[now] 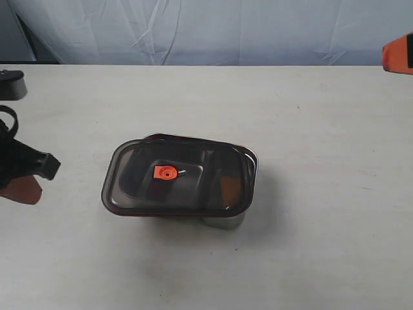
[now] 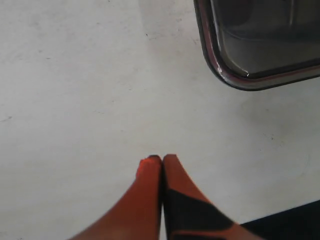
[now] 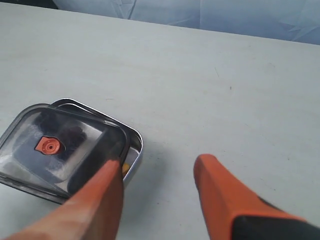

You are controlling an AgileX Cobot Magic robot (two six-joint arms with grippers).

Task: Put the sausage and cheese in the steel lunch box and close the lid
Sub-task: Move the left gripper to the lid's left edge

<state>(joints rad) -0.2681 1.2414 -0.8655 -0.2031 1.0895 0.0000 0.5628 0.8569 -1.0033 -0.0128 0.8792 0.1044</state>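
Observation:
The dark translucent lid [image 1: 177, 181] with its orange valve tab [image 1: 165, 172] lies on the steel lunch box [image 1: 250, 160], shifted a little toward the left so the box's right rim shows. A yellow bit of the cheese [image 3: 126, 166] peeks out in the gap under the lid [image 3: 55, 150], inside the box rim [image 3: 138, 145]. The sausage is hidden. My left gripper [image 2: 161, 158] is shut with nothing in it, over bare table left of the lid corner [image 2: 260, 45], and appears at the left edge [image 1: 26, 189]. My right gripper [image 3: 159, 161] is open and empty, well right of the box.
The table is a plain pale surface with a white cloth backdrop along its far edge. A dark object [image 1: 11, 82] sits at the far left edge. Only an orange part of the right gripper [image 1: 399, 53] shows at the upper right.

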